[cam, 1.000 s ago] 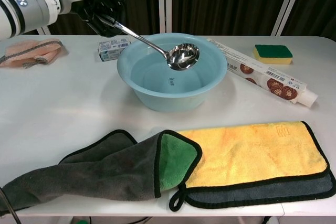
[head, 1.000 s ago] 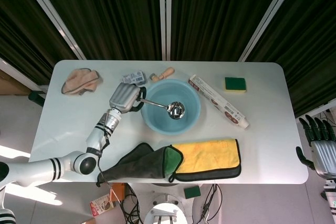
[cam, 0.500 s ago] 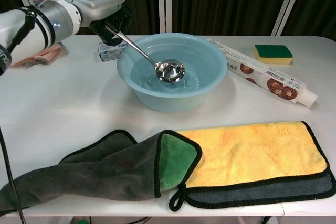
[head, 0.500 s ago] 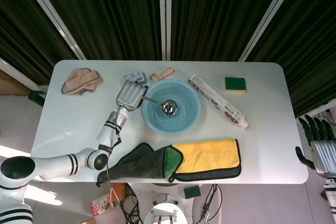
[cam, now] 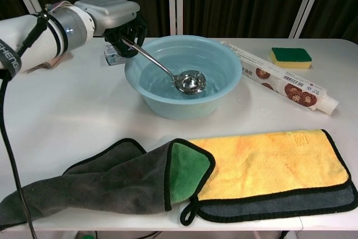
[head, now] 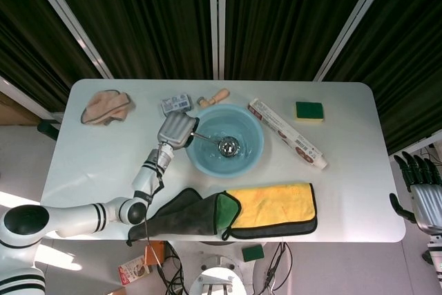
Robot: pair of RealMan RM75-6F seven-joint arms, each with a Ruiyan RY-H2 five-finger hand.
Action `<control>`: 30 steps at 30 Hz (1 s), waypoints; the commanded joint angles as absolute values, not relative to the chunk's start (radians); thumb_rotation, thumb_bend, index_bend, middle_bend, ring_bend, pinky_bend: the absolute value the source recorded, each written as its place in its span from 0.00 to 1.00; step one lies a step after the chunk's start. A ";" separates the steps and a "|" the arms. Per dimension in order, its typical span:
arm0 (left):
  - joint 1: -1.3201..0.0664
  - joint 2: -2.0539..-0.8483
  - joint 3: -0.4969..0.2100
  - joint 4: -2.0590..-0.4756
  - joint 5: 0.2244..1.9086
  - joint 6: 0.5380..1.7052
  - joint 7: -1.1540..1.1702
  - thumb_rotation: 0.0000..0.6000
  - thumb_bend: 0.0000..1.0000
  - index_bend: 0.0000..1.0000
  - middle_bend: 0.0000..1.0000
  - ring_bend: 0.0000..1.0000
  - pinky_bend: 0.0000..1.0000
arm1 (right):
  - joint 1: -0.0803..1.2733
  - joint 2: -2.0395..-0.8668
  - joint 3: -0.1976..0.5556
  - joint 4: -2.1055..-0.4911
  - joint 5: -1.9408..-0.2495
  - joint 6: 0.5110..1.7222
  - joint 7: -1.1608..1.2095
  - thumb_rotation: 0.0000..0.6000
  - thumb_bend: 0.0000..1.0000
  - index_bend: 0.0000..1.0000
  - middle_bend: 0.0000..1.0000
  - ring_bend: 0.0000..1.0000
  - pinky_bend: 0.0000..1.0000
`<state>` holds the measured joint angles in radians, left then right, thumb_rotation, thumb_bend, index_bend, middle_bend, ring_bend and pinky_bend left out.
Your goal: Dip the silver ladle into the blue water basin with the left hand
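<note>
The silver ladle [cam: 189,82] is sitting with its bowl down in the water of the blue water basin [cam: 221,100], its handle slanting up toward ten o'clock and crossing the basin's rim. The left hand [cam: 114,18] is gripping the end of that handle, fingers curled around it, just outside the rim at the basin's ten o'clock. Judging by how low the bowl is lying, the dip itself is looking essentially made; at most a little more submerging or a hold is remaining.

Around the basin, the small box [head: 175,103] is lying close at ten o'clock and a wooden handle [head: 213,97] at twelve o'clock, and the long wrapped roll [cam: 279,84] is running just beside the rim at three o'clock, so room is tight there. The folded cloths [cam: 263,169] are lying at six o'clock, near the table's front edge. Bare table [cam: 67,110] is opening at eight and nine o'clock, under the arm. The right hand [head: 420,195] is hanging off the table's right edge, fingers apart, holding nothing.
</note>
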<state>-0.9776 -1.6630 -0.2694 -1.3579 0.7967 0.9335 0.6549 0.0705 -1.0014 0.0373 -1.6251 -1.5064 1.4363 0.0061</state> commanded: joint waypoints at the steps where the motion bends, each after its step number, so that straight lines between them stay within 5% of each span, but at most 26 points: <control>1: -0.988 -1.607 -0.306 -1.421 0.679 0.884 0.647 1.00 0.50 0.78 0.63 0.49 0.64 | 0.071 -1.001 0.038 -1.626 -1.502 1.433 0.009 1.00 0.39 0.00 0.00 0.00 0.00; 30: -1.163 -1.355 -0.285 -1.625 0.308 0.800 0.650 1.00 0.50 0.78 0.63 0.49 0.63 | 0.075 -1.006 0.041 -1.624 -1.486 1.423 0.000 1.00 0.39 0.00 0.00 0.00 0.00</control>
